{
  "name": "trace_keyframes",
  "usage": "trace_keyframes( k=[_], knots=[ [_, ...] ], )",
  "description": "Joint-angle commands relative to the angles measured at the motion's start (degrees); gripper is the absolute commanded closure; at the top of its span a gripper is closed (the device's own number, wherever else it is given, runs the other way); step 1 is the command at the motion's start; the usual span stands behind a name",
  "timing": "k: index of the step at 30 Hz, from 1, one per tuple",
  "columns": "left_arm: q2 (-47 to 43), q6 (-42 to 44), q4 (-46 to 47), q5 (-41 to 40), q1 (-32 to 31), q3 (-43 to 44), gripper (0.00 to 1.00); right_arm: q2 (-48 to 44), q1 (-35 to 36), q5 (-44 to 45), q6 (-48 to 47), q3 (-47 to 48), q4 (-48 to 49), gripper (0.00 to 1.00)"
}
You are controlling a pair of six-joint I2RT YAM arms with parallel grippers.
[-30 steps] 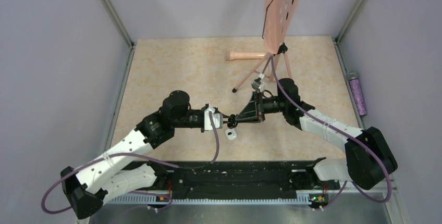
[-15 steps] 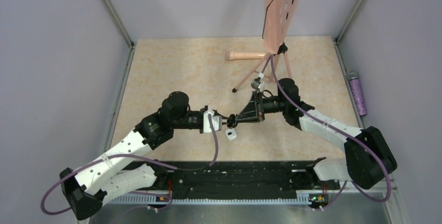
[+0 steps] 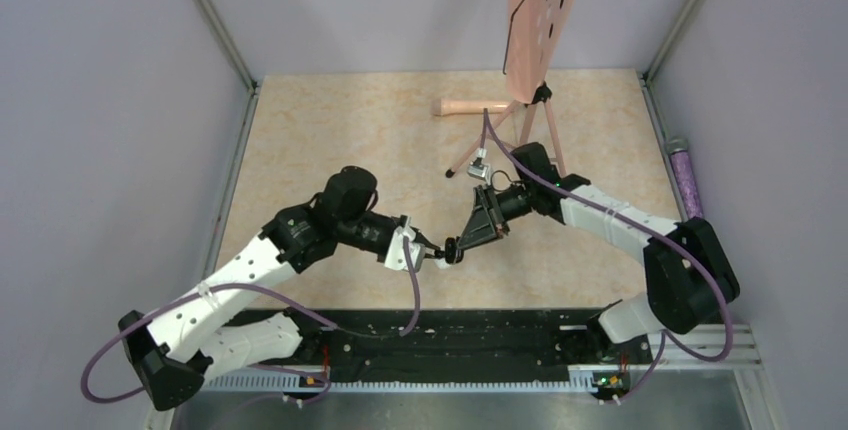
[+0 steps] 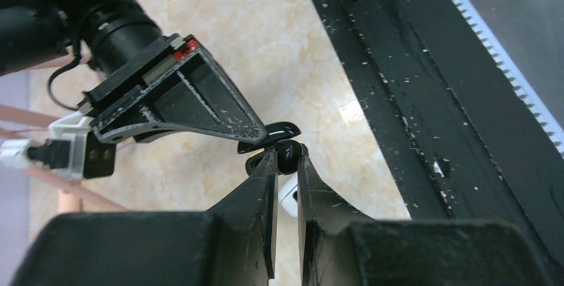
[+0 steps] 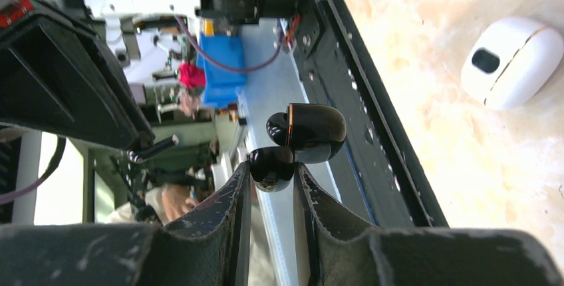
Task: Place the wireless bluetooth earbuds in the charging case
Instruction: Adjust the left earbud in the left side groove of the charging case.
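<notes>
Left gripper (image 4: 286,158): clamped shut on a round black earbud (image 4: 288,152), held in the air well above the table (image 4: 226,13).
Right gripper (image 5: 271,167): clamped shut on a small black piece (image 5: 269,161), touching a larger glossy black piece (image 5: 307,130); impossible to tell whether one bud or two.
Charging case (image 5: 512,63): white, lying on the table below and beside the meeting fingertips; seemingly with lid closed, not certain.
Risk of a drop: likely on letting go with one claw before securing with the other; tiny smooth shapes, very little surface to pinch.
Risk of a knock: fingertips crowded right over the case; enough, with a low sweep, to push it away.
Risk at insertion: no way in with the lid shut.
Change since a second ago: shifted nearer the base rail (image 3: 470,335), both arms together; now covering the case in the top view, formerly in plain sight beside the fingertips; claws as tightly closed as then.
</notes>
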Motion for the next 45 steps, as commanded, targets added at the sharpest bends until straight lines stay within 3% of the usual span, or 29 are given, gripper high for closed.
trace_keyframes(
  k=[1,7,11,22,45],
  knots=[
    [3.4,6.0,-4.8,8.1,0.0,2.8,1.00,2.3,0.0,-4.6,-14.9,4.8,-12.9,1.00],
    [6.5,8.2,-5.5,13.3,0.1,4.3,1.00,4.9,0.0,-10.0,-23.8,7.0,-21.1,1.00],
    [8.3,10.7,-6.5,17.9,0.3,5.6,1.00,5.2,0.0,-12.9,-24.2,7.5,-20.9,1.00],
    [17.5,25.5,-21.3,22.2,0.7,14.0,1.00,7.2,0.1,-13.2,-25.5,11.3,-25.2,1.00],
    [26.3,39.5,-31.7,27.7,4.9,18.0,1.00,5.1,0.3,-15.0,-22.7,9.0,-24.0,1.00]
  ],
)
